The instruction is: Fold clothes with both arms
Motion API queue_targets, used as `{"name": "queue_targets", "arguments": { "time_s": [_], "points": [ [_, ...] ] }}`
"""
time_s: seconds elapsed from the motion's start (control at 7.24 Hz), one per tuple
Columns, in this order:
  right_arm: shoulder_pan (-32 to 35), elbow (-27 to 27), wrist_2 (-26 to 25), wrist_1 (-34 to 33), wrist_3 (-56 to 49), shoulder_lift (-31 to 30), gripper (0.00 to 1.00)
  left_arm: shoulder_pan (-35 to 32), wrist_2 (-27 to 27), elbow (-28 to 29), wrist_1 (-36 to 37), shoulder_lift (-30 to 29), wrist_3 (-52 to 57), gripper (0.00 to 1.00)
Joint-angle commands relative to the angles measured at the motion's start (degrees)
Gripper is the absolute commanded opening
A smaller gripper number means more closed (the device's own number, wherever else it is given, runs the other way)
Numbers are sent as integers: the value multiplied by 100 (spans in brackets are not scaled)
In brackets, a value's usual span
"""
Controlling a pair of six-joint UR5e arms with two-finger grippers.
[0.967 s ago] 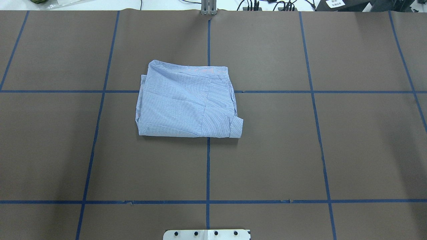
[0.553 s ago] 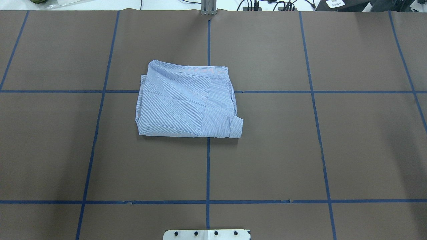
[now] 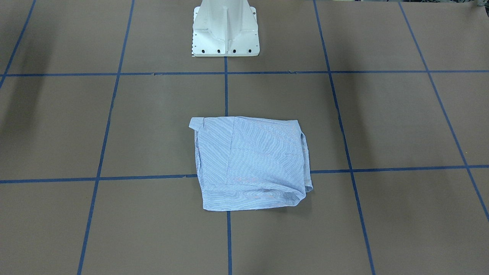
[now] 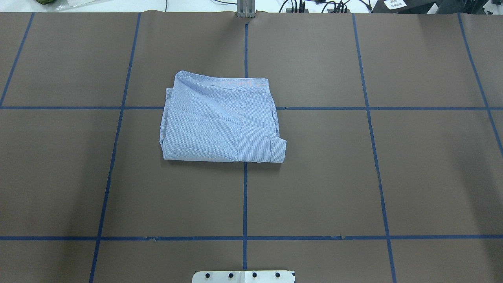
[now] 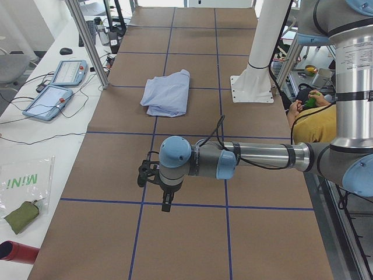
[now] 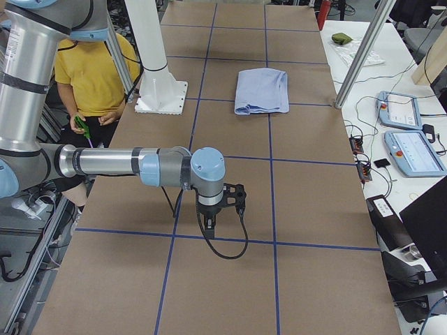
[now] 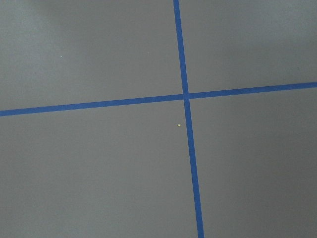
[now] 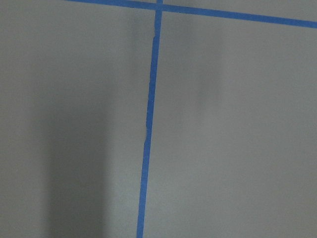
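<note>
Nothing has shifted in the last second: the shirt (image 4: 220, 120) lies in the same folded, roughly square bundle, and the overhead view is unchanged. It rests flat on the brown bench (image 4: 393, 177), over a crossing of the blue tape lines (image 4: 245, 196), with a cuff poking out at one corner.

In the side views the left arm (image 5: 262, 156) and the right arm (image 6: 105, 162) each stretch out low over an end of the bench. The left tool (image 5: 166, 201) and the right tool (image 6: 209, 225) point down over bare bench near a tape line. The shirt lies well beyond each tool, towards the middle of the bench. Both tools are open.

The white pedestal (image 3: 225, 32) stands apart from the shirt, and a person in a yellow top (image 6: 98, 70) sits behind it.
</note>
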Motion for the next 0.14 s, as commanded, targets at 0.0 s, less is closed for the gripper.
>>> {"name": "queue_targets", "arguments": {
  "time_s": [0.0],
  "points": [
    [-4, 0, 1, 2, -3, 0, 100, 4, 0, 9, 0, 0, 0, 100]
  ]
}}
